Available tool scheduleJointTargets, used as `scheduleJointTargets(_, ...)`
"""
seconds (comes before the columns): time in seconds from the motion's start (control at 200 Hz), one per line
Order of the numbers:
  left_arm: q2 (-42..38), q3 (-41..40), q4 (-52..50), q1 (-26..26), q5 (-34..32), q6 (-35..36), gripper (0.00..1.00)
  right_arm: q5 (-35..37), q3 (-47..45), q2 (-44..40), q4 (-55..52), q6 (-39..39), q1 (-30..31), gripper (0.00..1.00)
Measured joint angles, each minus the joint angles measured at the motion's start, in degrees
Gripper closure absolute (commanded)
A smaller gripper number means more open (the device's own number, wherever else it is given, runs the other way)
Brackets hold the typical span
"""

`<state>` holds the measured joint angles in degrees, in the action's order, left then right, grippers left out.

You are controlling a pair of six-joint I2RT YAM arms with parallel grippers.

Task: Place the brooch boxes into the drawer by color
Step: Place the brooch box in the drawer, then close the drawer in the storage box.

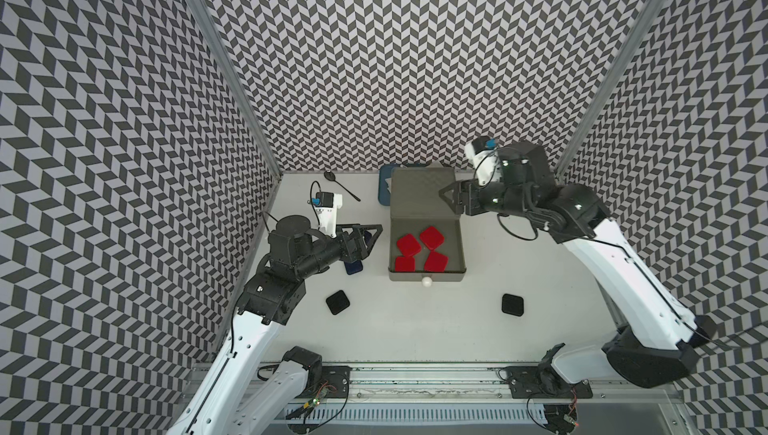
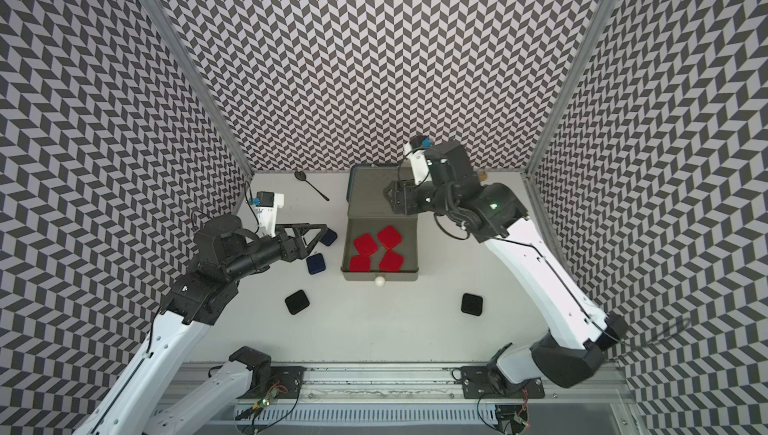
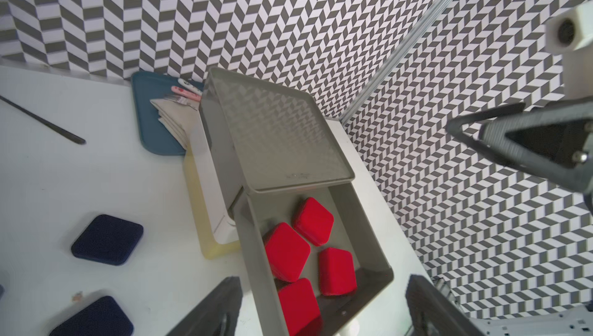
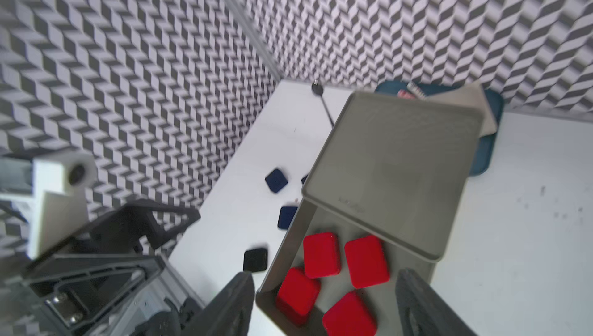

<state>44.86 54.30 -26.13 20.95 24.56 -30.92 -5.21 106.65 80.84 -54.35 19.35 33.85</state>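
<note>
In both top views, four red boxes [image 1: 409,244] were seen in the pulled-out grey drawer [image 1: 460,246]. Navy boxes [image 2: 316,263] were seen just left of it, and black boxes [image 2: 297,302] nearer on the table [image 2: 395,320]. In the left wrist view, the left gripper [image 3: 324,308] was shown spread, gripping nothing. In the right wrist view, the right gripper [image 4: 325,305] was likewise shown spread.

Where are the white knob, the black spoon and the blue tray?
white knob [image 1: 427,282]: in a top view, its middle.
black spoon [image 1: 329,176]: in a top view, its bowl.
blue tray [image 3: 146,120]: left wrist view, its bare floor.
</note>
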Motion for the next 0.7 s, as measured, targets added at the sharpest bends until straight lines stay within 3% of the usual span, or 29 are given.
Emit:
scheduleJointTargets(0.13,-5.68,-5.05,-2.73,5.51,-2.45,-5.49,0.30,-2.19,-1.73,-3.19,1.11,-0.46,-7.85,0.27)
scheduleJointTargets(0.22,-8.87,-7.58,-4.11,9.05,-4.20,-9.62,0.56,-3.98,-4.04,-3.72,1.01,-1.29,-11.15,0.27)
scheduleJointTargets(0.26,-10.19,-8.48,-4.66,10.95,-5.40,-11.23,0.61,-4.90,-5.05,-3.61,0.92,-1.77,-12.15,0.27)
scheduleJointTargets(0.476,-11.52,-12.28,-4.83,22.32,-11.93,-19.52,0.54,-8.07,-7.85,-2.75,0.46,-3.69,-14.91,0.27)
scheduleJointTargets(0.701,-3.37,-15.63,-1.51,38.99,-21.68,-26.82,0.48,-9.94,-10.45,-2.75,0.87,-4.63,-16.20,0.27)
